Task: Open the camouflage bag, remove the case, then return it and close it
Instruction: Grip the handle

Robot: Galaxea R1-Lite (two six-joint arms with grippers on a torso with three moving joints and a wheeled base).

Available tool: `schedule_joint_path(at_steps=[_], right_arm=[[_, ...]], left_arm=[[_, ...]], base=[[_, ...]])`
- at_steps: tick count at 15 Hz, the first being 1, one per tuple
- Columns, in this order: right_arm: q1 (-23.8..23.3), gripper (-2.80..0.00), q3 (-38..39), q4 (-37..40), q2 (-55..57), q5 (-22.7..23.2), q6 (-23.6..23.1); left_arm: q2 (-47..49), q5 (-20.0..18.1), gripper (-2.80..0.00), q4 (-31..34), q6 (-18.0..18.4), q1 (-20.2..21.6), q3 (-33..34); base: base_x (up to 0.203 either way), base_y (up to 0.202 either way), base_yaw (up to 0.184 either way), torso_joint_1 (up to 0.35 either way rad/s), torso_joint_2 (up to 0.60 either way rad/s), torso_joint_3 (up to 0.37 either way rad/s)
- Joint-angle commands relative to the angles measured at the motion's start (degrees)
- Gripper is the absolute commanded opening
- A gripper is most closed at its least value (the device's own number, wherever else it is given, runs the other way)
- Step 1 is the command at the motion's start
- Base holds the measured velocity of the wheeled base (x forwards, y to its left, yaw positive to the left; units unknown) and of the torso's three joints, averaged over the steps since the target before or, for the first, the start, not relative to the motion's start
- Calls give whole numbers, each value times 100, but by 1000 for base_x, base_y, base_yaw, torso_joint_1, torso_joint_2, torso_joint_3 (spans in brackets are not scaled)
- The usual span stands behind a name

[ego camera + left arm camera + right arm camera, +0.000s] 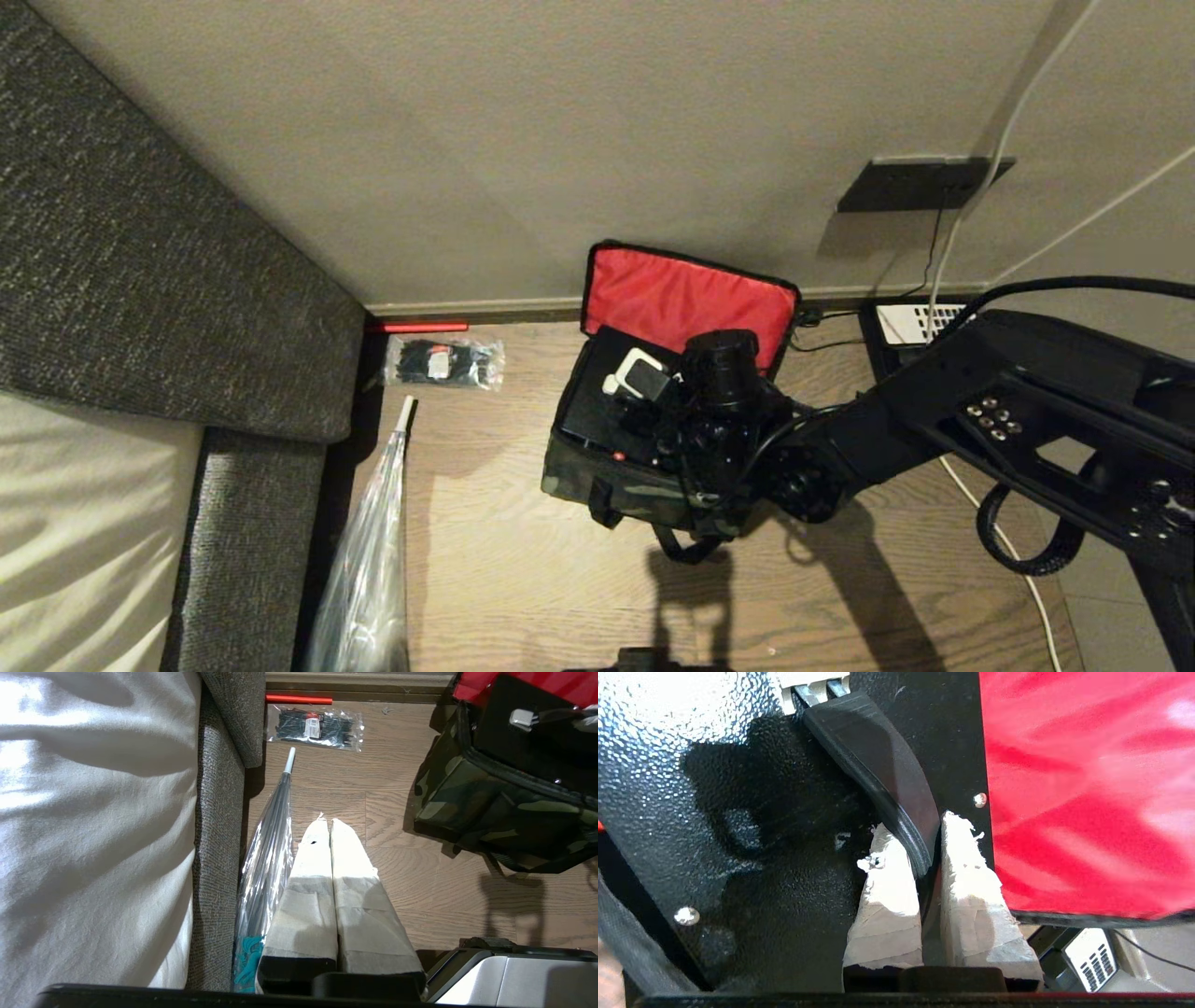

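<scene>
The camouflage bag stands open on the wooden floor, with its red-lined lid leaning back against the wall. The black pebbled case sits in the bag's opening, and its top shows above the rim. My right gripper is over the case, shut on its curved black handle beside a white fitting. The wrist hides the fingers in the head view. My left gripper hangs parked above the floor left of the bag, shut and holding nothing.
A clear packet of black cable ties lies by the wall to the left. A clear folded umbrella lies along the grey upholstered bed frame. A desk phone and cables are to the right of the bag.
</scene>
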Motion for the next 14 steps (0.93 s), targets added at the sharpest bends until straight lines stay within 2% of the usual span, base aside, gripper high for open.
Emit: schedule_joint_path(at_steps=[1,14], right_arm=[[-44,-280,12,-180,284,-20,-29],[-29,-280,250,-518,953,-65,8]], left_arm=[[-11,3,-280,0,-1,2,18],[-11,3,-280,0,-1,2,18]], base=[[0,0,0,0,0,0],[0,0,0,0,0,0]])
